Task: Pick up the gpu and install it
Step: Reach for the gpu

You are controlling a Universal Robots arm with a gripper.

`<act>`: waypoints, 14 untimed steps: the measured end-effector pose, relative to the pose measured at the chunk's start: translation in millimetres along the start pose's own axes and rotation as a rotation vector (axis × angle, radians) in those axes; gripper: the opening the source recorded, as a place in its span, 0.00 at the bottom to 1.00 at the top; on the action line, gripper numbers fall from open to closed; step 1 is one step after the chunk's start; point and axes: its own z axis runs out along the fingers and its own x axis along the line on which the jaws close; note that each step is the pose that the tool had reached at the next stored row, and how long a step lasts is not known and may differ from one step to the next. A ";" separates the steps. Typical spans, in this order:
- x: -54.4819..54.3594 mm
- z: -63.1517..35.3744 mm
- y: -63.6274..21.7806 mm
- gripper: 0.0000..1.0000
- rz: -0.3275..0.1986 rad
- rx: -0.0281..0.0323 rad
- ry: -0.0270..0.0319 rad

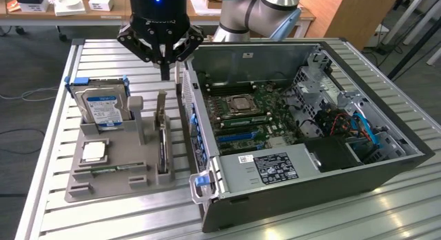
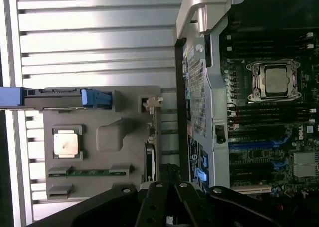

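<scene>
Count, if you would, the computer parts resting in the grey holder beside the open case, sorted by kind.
Hard drive: 1
gpu: 1
Processor chip: 1
Memory stick: 1
Total: 4

I see the graphics card [image 1: 162, 142] standing upright on its long edge in a slot of the grey holder [image 1: 103, 186], along the side nearest the open computer case [image 1: 310, 188]. It is thin and dark, with a greyish metal bracket at the end farther from the exterior camera. Through the wrist camera the graphics card [image 2: 152, 137] appears edge-on, seated in that slot.
</scene>
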 end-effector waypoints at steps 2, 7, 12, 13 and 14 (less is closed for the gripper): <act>0.1 -0.1 -2.3 0.11 0.000 0.0000 0.0000; 0.4 -0.3 -8.5 0.11 0.000 -0.0001 -0.0001; 0.7 -0.4 -12.3 0.11 0.000 0.0000 0.0000; 0.8 -0.5 -12.9 0.11 0.000 0.0000 0.0001; 1.0 -0.5 -13.4 0.11 0.000 0.0000 0.0001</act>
